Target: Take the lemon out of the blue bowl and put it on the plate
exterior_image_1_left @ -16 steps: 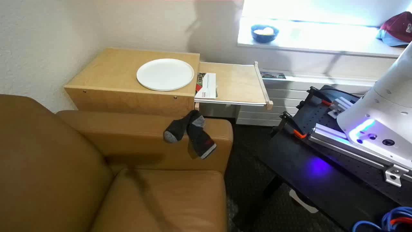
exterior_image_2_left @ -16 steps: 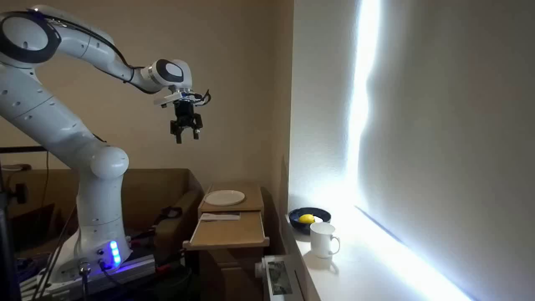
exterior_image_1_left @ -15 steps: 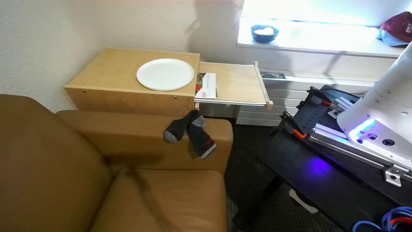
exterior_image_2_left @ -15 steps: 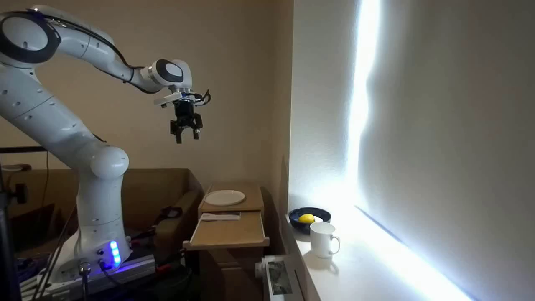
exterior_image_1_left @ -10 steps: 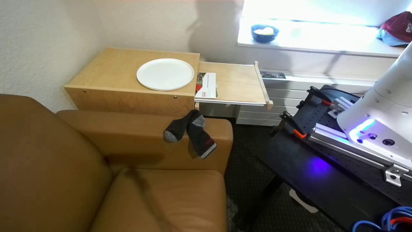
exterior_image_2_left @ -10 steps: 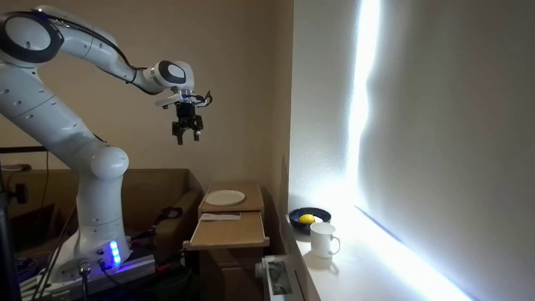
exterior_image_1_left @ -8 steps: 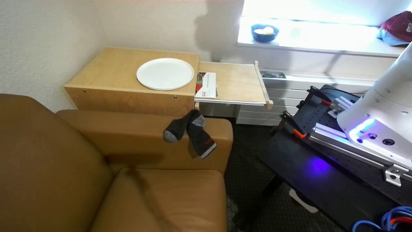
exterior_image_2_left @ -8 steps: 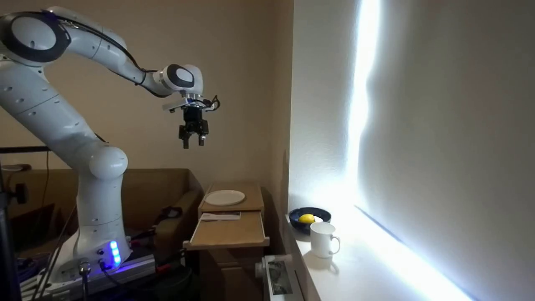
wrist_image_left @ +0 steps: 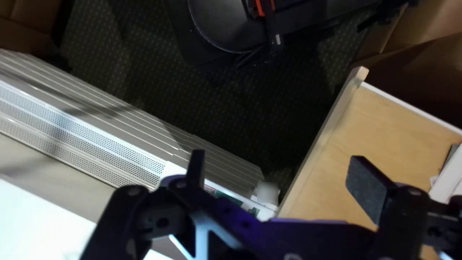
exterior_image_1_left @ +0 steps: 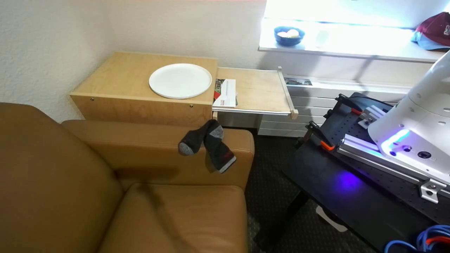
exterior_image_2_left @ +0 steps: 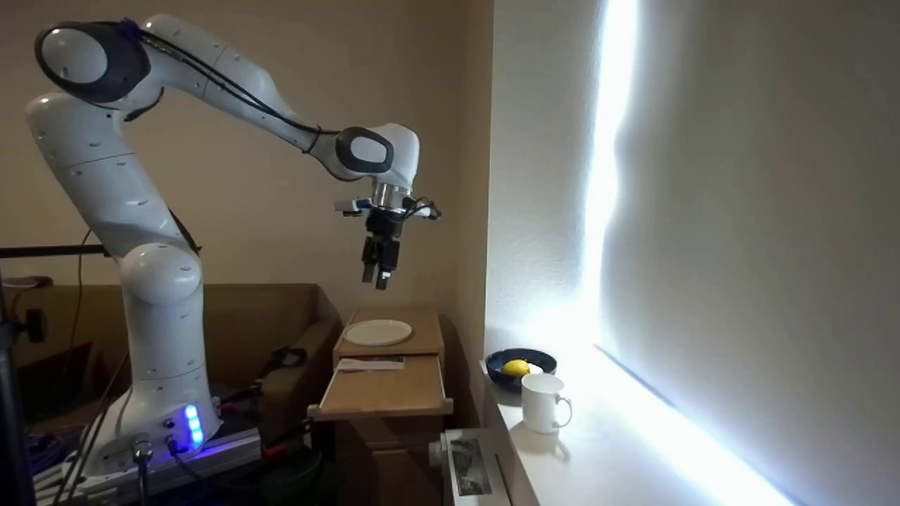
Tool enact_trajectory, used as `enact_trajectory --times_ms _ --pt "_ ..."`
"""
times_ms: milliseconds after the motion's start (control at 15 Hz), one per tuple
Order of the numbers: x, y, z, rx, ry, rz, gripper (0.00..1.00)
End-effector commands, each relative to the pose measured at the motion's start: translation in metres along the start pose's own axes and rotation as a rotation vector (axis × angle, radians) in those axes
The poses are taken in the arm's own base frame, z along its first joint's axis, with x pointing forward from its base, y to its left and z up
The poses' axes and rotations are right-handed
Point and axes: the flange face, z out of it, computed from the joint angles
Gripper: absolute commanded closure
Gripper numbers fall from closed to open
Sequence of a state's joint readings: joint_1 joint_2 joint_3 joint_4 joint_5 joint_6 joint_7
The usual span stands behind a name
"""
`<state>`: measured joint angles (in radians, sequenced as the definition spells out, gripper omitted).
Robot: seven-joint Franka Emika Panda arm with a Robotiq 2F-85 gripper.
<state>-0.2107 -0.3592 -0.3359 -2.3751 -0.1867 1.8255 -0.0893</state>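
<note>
The yellow lemon [exterior_image_2_left: 515, 367] lies in the dark blue bowl [exterior_image_2_left: 502, 384] on the windowsill, beside a whitish thing. The bowl [exterior_image_1_left: 287, 41] also shows in an exterior view, where its contents are washed out by glare. The white plate [exterior_image_2_left: 378, 332] lies flat on the wooden cabinet, and it shows there too [exterior_image_1_left: 180, 80]. My gripper [exterior_image_2_left: 375, 279] points down in the air, above the plate's height and left of the bowl in that view. In the wrist view my gripper [wrist_image_left: 277, 165] is open, its fingers wide apart with nothing between. Lemon, bowl and plate are out of the wrist view.
A white mug [exterior_image_2_left: 541, 403] stands close in front of the bowl. A pulled-out shelf [exterior_image_1_left: 258, 93] with papers [exterior_image_1_left: 227, 93] adjoins the cabinet. A radiator [wrist_image_left: 90, 130] runs under the sill [exterior_image_2_left: 598, 457]. A cap [exterior_image_1_left: 434, 30] and socks [exterior_image_1_left: 218, 149] also show.
In an exterior view the arm has reached forward; my gripper has moved right and down and turned about its axis. The lemon, bowl, plate and mug have not moved.
</note>
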Motion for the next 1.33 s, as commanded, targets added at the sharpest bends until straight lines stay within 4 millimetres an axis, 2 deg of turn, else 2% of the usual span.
enact_trajectory --times_ms 0,67,200,267,533,733,867,1067,1133,1200,1267 --pt "0.005 0.021 -0.003 0.042 0.001 0.048 0.00" --pt "0.010 0.036 -0.008 0.073 0.008 0.080 0.00" --pt "0.015 0.045 -0.015 0.090 0.017 0.102 0.00" --pt "0.029 0.053 -0.010 0.075 0.022 0.148 0.00" --pt "0.084 0.117 -0.002 0.069 0.248 0.343 0.00" --pt "0.124 0.157 0.007 0.103 0.361 0.495 0.00" --pt "0.142 0.161 0.013 0.141 0.389 0.525 0.00" --pt "0.165 0.132 0.020 0.151 0.353 0.499 0.00" --pt "0.168 0.121 0.018 0.168 0.308 0.477 0.00" --pt "0.160 0.132 0.024 0.143 0.347 0.491 0.00" --pt "0.164 0.124 0.024 0.145 0.342 0.482 0.00"
